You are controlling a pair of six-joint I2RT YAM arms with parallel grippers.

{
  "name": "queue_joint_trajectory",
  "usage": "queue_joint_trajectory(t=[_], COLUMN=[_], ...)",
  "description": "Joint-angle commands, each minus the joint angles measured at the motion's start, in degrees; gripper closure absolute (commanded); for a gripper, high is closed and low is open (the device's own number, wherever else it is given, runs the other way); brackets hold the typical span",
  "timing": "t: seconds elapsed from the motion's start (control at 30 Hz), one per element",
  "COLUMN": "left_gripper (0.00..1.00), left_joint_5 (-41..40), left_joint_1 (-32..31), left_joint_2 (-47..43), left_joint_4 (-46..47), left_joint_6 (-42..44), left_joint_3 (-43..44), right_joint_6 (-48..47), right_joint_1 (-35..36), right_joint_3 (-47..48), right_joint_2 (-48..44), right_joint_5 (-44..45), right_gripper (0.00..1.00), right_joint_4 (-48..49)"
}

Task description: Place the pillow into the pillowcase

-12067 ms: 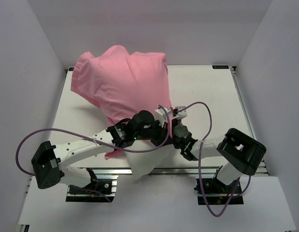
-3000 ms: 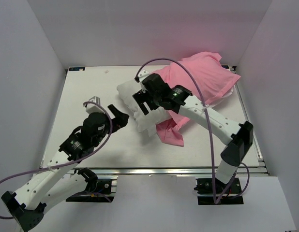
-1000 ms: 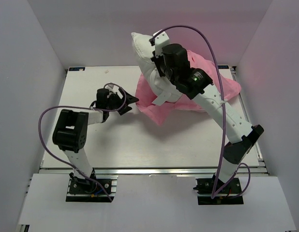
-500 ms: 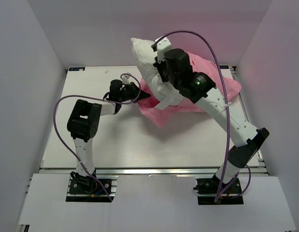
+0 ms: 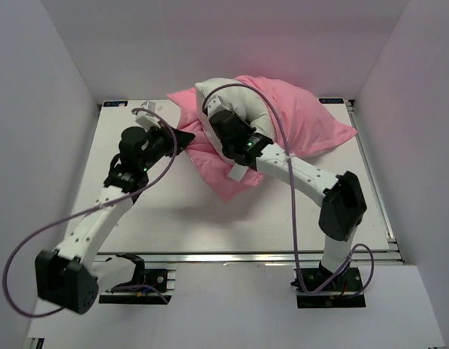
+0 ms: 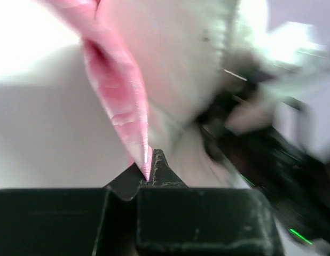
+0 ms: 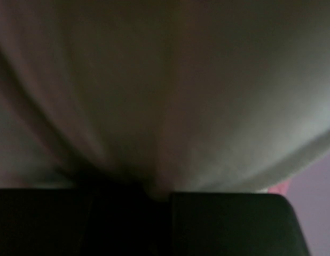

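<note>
Two pinches — left tool (image 5: 184, 138) on the pillowcase's (image 5: 301, 120) open edge, right tool (image 7: 154, 193) on the pillow (image 5: 213, 89), whose bare end pointed left toward that edge.

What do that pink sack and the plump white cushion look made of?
The pink fabric sack looks like thin, mostly matte cloth: it drapes and creases. The plump white cushion seems soft stuffed fabric, bulging and wrinkled; exact fibre unclear.
</note>
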Motion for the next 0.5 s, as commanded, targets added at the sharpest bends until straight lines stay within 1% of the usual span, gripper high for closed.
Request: queue_joint_trajectory(t=[0.0, 0.03, 0.07, 0.1, 0.13, 0.2, 0.23, 0.27, 0.33, 0.43, 0.47], left_gripper=[1.00, 1.00, 1.00, 1.00, 1.00, 1.00, 1.00, 1.00, 1.00, 1.00, 1.00], left_joint_5=[-8.61, -9.23, -9.50, -9.76, -10.29, -11.25, -12.13, -12.40, -13.45, -14.42, -15.90], left_joint_1=[1.08, 0.99, 0.99, 1.08, 0.99, 0.99, 1.08, 1.08, 0.99, 0.99, 0.99], left_joint_2=[-11.67, -12.82, -14.48, -15.28, -15.99, -18.09, -18.71, -19.15, -20.56, -23.71, -24.60], left_joint_4=[-6.60, -8.54, -11.77, -13.20, -15.13, -18.30, -19.18, -20.76, -22.78, -27.79, -29.80], left_joint_6=[2.55, 2.46, 2.55, 2.90, 3.08, 2.99, 2.90, 3.16, 3.25, 4.30, 4.40], left_joint_3=[0.04, 0.30, 0.39, 0.48, 0.48, -0.75, -1.10, -1.19, -0.49, 1.79, 2.06], right_joint_6=[-5.38, -6.08, -9.13, -11.60, -13.97, -16.89, -16.38, -15.15, -11.63, -11.18, -11.19], right_joint_1=[-4.05, -4.58, -4.84, -4.93, -5.11, -5.11, -5.11, -5.20, -5.55, -7.04, -7.48], right_joint_3=[-0.24, 0.37, 0.21, -0.93, -2.33, -5.40, -5.68, -5.51, -4.63, -4.63, -4.46], right_joint_2=[6.80, 7.43, 7.78, 7.26, 6.74, 5.59, 5.59, 5.76, 6.47, 7.52, 7.78], right_joint_5=[19.13, 21.05, 23.86, 24.67, 25.37, 25.12, 25.03, 24.42, 22.32, 21.77, 22.12], right_gripper=[1.00, 1.00, 1.00, 1.00, 1.00, 1.00, 1.00, 1.00, 1.00, 1.00, 1.00], right_joint_4=[0.09, 1.39, 2.71, 5.16, 10.66, 13.52, 13.79, 10.75, 8.18, 7.82, 8.17])
